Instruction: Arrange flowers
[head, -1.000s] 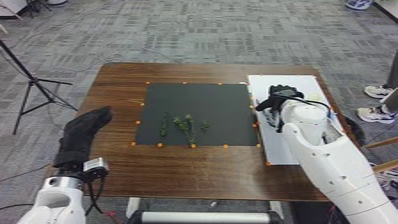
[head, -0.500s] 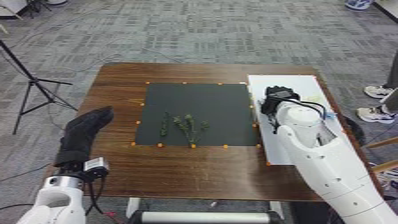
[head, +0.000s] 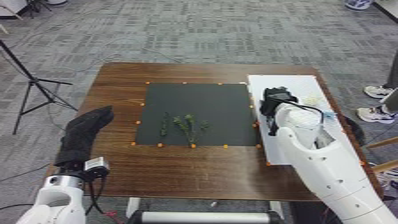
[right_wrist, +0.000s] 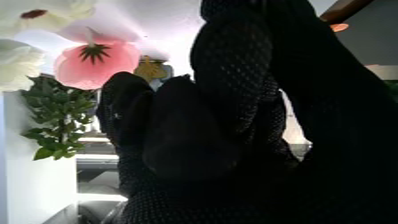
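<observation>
Pink thin-petalled flower (right_wrist: 75, 66) beside black-gloved right hand (head: 278, 94), by the white rectangular board (head: 281, 156) | right's grip: can't tell; black-gloved left hand (head: 86, 128) relaxed, empty | looks feather-light, bruisable: pinch behind green calyx (right_wrist: 95, 53)!

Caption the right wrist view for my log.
Black-gloved right hand near a pink flower, white flowers and green leaves.
</observation>
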